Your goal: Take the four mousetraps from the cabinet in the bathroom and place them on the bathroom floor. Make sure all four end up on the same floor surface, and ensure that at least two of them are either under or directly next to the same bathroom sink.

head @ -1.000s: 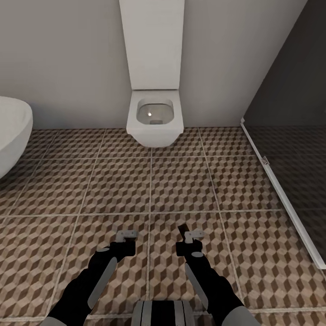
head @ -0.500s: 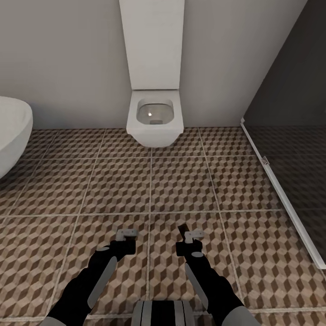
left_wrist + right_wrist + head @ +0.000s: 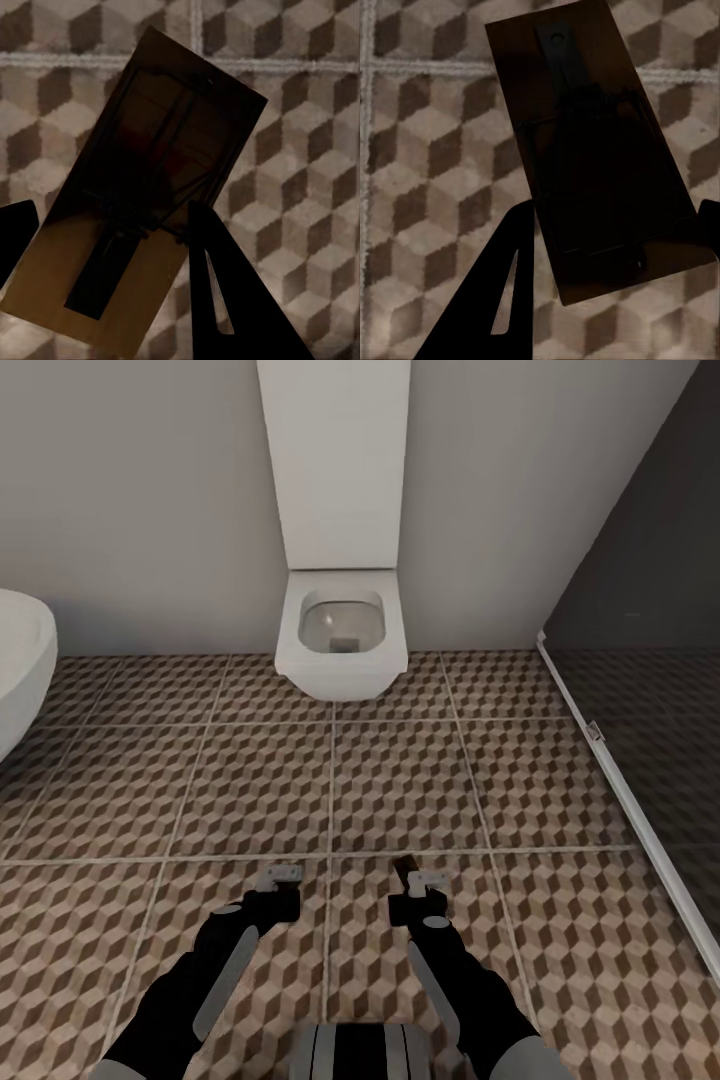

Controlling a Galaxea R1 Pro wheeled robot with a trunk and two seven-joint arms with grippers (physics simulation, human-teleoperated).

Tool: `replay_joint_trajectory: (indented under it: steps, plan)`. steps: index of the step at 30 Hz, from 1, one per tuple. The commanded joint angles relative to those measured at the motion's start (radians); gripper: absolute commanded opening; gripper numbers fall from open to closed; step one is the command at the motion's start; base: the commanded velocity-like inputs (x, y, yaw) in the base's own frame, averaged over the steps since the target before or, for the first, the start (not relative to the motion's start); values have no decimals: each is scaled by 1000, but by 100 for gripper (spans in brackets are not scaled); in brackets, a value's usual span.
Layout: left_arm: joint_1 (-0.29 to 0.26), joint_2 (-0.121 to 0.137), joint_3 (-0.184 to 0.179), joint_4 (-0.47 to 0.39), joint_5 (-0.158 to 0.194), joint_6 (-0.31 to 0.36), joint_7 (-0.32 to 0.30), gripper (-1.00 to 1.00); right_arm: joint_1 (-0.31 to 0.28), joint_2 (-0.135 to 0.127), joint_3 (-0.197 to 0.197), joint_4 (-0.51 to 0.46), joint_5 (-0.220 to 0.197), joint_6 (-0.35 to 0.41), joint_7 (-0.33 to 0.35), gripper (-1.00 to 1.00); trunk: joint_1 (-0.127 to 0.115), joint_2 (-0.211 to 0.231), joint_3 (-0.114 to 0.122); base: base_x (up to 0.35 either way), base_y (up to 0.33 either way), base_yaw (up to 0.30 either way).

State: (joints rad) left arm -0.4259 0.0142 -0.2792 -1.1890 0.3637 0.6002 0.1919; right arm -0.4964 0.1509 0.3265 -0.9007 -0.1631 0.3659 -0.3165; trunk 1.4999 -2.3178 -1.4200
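Observation:
Each of my grippers holds a mousetrap above the bathroom floor [image 3: 400,780]. My left gripper [image 3: 105,255] is shut on a tan mousetrap [image 3: 142,187] with dark wire parts, held tilted between the black fingers [image 3: 225,292]. Shadow darkens the mousetrap [image 3: 600,150] that my right gripper [image 3: 615,255] is shut on. In the head view the left gripper [image 3: 280,880] and the right gripper [image 3: 420,880] hang side by side low over the cube-pattern tiles, and a dark edge of the right mousetrap [image 3: 404,868] pokes out. The cabinet is out of view.
A white wall-hung toilet [image 3: 342,640] is straight ahead against the grey wall. The white sink rim [image 3: 20,660] curves in at the left edge. A dark glass shower screen with a white base rail [image 3: 640,810] runs along the right.
The whole head view has shifted slightly: toilet and floor sit lower and nearer, so the camera moved. Both arms keep their pose with the mousetraps held.

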Motion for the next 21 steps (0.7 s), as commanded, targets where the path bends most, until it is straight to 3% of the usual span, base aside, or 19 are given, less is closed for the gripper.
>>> replay_joint_trajectory:
  steps: [1, 21]
  plan:
    - [-1, 1, -3, -1, 11, 3, 9, -100, -1, -1, 4, -1, -12, 2, -10, -100, 0, 0, -1, 331, 0, 0]
    - [-1, 1, -3, -1, 11, 3, 9, -100, -1, -1, 5, -1, -12, 2, -10, -100, 0, 0, -1, 327, 0, 0]
